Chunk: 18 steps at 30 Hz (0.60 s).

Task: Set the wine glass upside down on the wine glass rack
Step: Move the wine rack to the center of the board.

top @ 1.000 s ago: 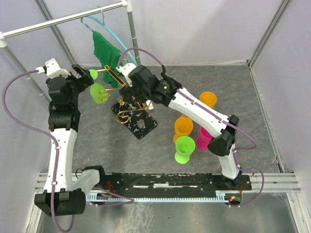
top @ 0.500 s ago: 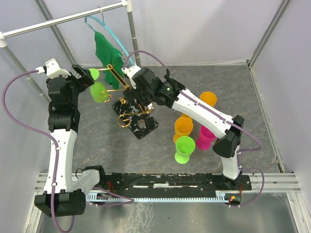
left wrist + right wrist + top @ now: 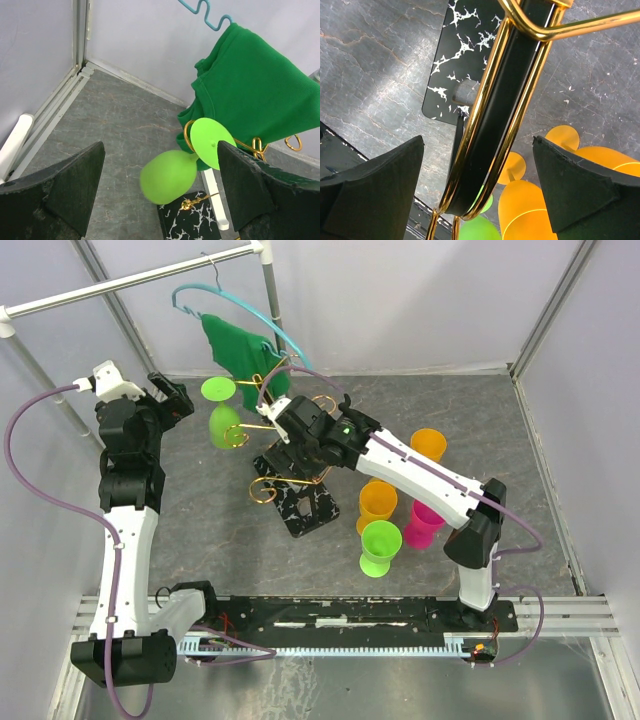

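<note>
A light green wine glass (image 3: 223, 418) hangs tilted from a gold arm of the wine glass rack (image 3: 303, 502), foot disc above and bowl below. In the left wrist view the wine glass (image 3: 169, 176) sits ahead of my open left gripper (image 3: 160, 165), which touches nothing; the rack's marbled base (image 3: 192, 220) lies under it. My left gripper (image 3: 172, 398) stands just left of the glass. My right gripper (image 3: 297, 443) is open astride the rack's upper stem. Its wrist view shows my right gripper (image 3: 477, 145) with the gold loop (image 3: 495, 125) between the jaws, both fingers apart from it.
A green cloth (image 3: 243, 348) on a blue hanger (image 3: 232, 302) hangs from the white rail (image 3: 130, 278) behind the rack. Two orange glasses (image 3: 378, 500) (image 3: 428, 445), a pink one (image 3: 420, 525) and a green one (image 3: 380, 545) stand to the right. Walls close in on three sides.
The rack has shifted right and toward the near edge, carrying the hung glass away from my left gripper. The hanger and cloth swung right. My right gripper moved with the rack.
</note>
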Each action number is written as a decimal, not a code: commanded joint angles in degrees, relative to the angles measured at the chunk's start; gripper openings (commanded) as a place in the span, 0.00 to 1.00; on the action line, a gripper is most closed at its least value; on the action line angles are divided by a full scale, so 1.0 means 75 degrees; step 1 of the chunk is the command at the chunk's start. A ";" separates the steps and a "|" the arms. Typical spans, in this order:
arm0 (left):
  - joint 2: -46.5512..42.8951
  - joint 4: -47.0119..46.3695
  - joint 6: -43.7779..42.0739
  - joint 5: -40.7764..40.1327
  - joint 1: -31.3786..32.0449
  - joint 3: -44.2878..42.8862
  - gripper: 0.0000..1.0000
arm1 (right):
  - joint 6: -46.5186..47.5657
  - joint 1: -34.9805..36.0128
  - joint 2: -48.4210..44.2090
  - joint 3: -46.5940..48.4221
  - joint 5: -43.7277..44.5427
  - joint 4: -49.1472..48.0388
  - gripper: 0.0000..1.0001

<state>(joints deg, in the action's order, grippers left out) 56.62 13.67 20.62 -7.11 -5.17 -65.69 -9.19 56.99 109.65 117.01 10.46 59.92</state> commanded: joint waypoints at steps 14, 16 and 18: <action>-0.0067 -0.0175 0.0209 0.0105 -0.0037 -0.0147 0.99 | -0.0472 0.0279 -0.0979 -0.0226 -0.0142 0.1719 0.97; -0.0073 -0.0175 0.0215 0.0091 -0.0046 -0.0158 0.99 | -0.0584 0.0333 -0.1160 -0.0377 -0.0096 0.1796 0.97; -0.0068 -0.0178 0.0215 0.0087 -0.0042 -0.0159 0.99 | -0.0687 0.0378 -0.1312 -0.0549 -0.0040 0.1829 0.97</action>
<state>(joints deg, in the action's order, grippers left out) 56.62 13.65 20.78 -6.92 -5.17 -65.69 -10.87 58.59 105.32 114.37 10.22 68.20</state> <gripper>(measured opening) 0.990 0.972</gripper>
